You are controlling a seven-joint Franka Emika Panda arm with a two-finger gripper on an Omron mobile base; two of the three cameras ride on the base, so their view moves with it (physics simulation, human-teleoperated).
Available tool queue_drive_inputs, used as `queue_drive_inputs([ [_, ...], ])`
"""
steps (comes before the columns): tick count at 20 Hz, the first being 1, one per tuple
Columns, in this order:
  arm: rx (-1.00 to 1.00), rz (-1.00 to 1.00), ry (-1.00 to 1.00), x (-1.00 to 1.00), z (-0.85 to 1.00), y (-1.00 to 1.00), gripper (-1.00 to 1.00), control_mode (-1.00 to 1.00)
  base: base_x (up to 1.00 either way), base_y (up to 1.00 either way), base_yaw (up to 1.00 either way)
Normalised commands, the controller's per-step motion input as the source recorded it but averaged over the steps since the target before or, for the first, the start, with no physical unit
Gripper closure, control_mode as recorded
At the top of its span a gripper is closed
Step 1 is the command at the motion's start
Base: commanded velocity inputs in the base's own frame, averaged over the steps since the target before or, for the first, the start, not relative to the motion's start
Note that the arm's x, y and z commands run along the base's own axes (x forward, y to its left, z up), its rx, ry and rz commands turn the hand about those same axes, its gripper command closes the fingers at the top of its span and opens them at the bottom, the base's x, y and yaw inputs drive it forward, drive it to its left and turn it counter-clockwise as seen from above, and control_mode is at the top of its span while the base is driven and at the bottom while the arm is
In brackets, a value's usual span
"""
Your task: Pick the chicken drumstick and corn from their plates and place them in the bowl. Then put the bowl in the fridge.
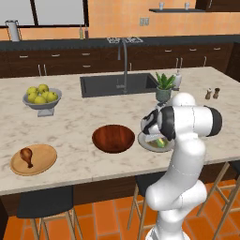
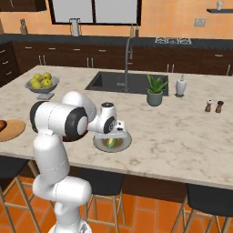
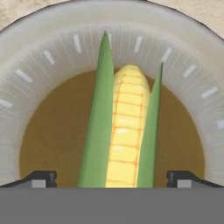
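Marble island counter (image 1: 75, 126) carries the grey ceramic plate (image 3: 39, 57), where the gripper (image 3: 111, 177) hangs with fingers (image 3: 43, 177) spread wide and released, straddling the yellow-green corn cob (image 3: 124, 131), whose long axis runs straight away between them.

Even, diffuse light is filling all rendered views. The pale marble island counter (image 1: 75, 126) is showing faint shadows only. Nothing is glaring, and edges are looking slightly soft.
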Motion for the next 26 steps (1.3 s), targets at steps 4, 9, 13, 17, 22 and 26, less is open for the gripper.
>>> queue_drive_inputs([
  [4,0.0,0.0,0.03,0.0,-0.17,0.0,1.0,-1.0,0.0,0.0,0.0],
  [9,0.0,0.01,0.0,-0.15,0.47,0.18,1.0,-1.0,0.0,0.0,0.0],
  [13,0.01,0.01,0.0,-0.04,0.98,0.54,1.0,-1.0,0.0,0.0,0.0],
  [17,0.0,0.01,0.0,-0.01,0.95,1.0,1.0,-1.0,0.0,0.0,0.0],
  [22,0.0,0.0,0.09,0.21,0.26,1.0,1.0,-1.0,0.0,0.0,0.0],
  [26,0.12,0.0,0.31,0.42,-0.31,0.64,1.0,-1.0,0.0,0.0,0.0],
])
